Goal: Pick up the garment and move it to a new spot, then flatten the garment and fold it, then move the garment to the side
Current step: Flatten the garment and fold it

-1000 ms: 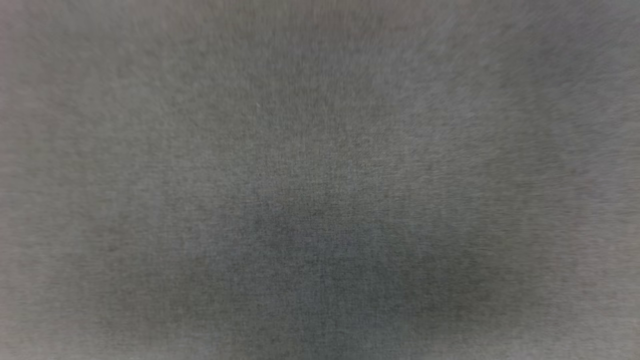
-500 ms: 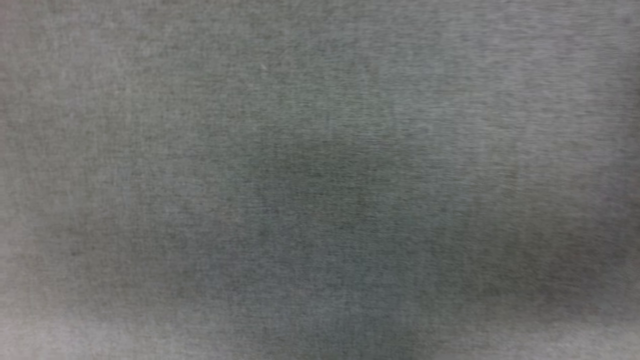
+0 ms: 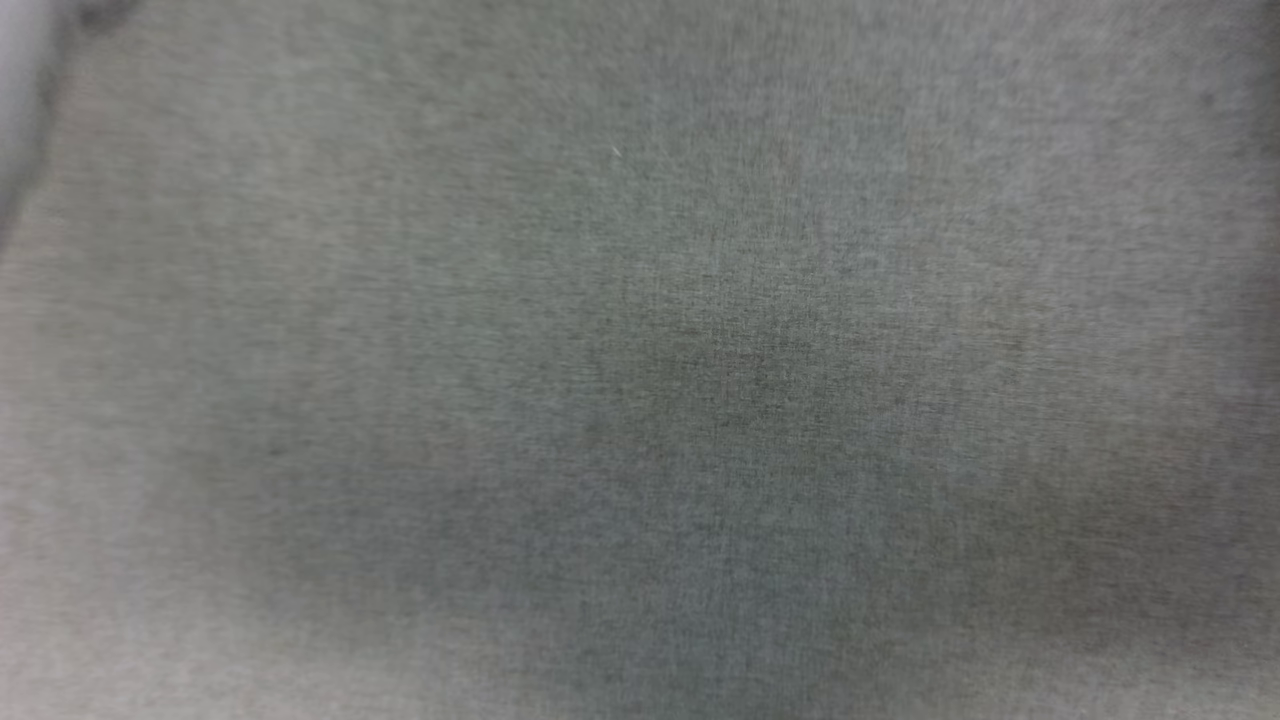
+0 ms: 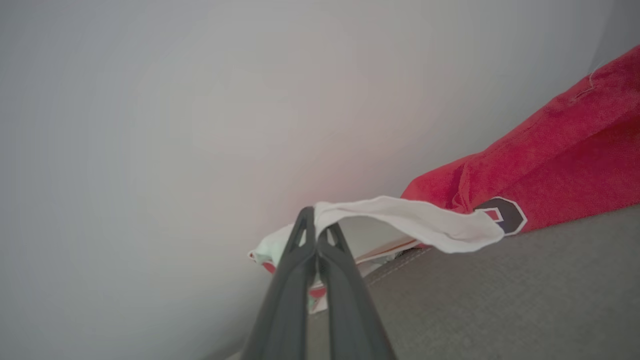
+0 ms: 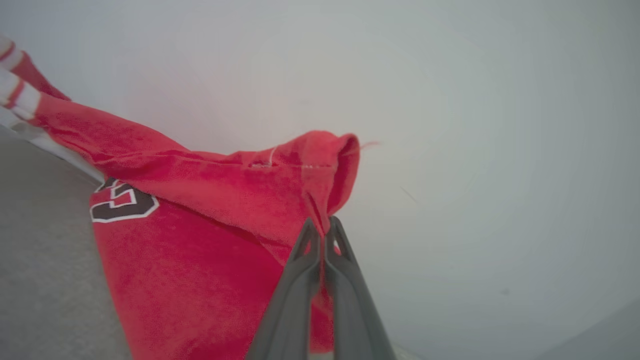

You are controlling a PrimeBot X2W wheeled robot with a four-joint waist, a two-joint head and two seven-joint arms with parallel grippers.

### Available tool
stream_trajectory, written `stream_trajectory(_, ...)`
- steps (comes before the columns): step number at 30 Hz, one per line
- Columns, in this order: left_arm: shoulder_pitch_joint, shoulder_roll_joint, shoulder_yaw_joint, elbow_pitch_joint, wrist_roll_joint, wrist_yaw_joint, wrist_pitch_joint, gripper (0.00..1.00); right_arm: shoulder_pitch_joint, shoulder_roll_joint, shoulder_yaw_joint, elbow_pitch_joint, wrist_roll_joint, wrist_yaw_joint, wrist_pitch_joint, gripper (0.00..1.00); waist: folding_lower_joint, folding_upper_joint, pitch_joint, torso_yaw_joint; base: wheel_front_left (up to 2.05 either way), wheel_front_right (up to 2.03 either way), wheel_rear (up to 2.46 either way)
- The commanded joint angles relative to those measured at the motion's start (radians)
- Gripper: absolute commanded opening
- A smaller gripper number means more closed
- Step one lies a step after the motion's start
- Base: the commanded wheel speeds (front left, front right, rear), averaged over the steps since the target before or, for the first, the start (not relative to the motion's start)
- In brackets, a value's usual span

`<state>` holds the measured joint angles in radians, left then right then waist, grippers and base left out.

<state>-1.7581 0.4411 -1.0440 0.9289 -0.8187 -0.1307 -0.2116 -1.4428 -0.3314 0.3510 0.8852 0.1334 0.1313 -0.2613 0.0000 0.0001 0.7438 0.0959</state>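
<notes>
The red garment (image 5: 200, 240) with black white-outlined lettering hangs between my two grippers, partly draped over a grey fabric surface (image 4: 500, 300). In the left wrist view my left gripper (image 4: 316, 222) is shut on the garment's white sleeve (image 4: 415, 220), and the red body (image 4: 560, 150) stretches off to the right. In the right wrist view my right gripper (image 5: 324, 227) is shut on a bunched red edge of the garment, whose striped trim (image 5: 15, 90) shows at the far left.
A blurred grey woven fabric (image 3: 640, 360) spreads across the head view, very close to the camera. A pale plain wall (image 4: 200, 100) stands behind the garment in both wrist views.
The head view's grey fabric texture has shifted and its dark patch has drifted, so the camera has moved. A pale blurred edge now shows at its top left corner.
</notes>
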Motion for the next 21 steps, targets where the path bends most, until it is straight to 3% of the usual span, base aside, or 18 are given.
stream_trajectory(1,0.042,0.025,-0.011,-0.022,-0.025,0.002,0.013,0.0,0.037,-0.019,0.025,-0.007,0.03,-0.001,-0.004,0.0,0.0,-0.0001,-0.125,0.025,0.0,0.0,0.0)
stream_trajectory(9,0.356,0.17,-0.079,-0.271,-0.181,0.002,0.107,0.0,0.301,-0.177,0.224,-0.144,0.319,-0.001,0.03,0.0,0.0,-0.0001,-0.332,0.035,0.0,0.0,0.0)
stream_trajectory(11,0.431,0.212,-0.088,-0.347,-0.203,0.024,0.12,0.0,0.366,-0.23,0.254,-0.197,0.377,-0.001,0.043,0.0,0.0,-0.0001,-0.372,0.033,0.0,0.0,0.0)
stream_trajectory(15,0.598,0.301,-0.101,-0.545,-0.264,0.107,0.144,0.0,0.514,-0.315,0.293,-0.305,0.487,-0.001,0.068,0.0,0.0,-0.0001,-0.444,0.029,0.0,0.0,0.0)
stream_trajectory(21,0.841,0.452,-0.129,-0.877,-0.338,0.296,0.153,0.0,0.742,-0.413,0.295,-0.457,0.585,-0.001,0.091,0.0,0.0,-0.0001,-0.529,0.018,0.0,0.0,0.0)
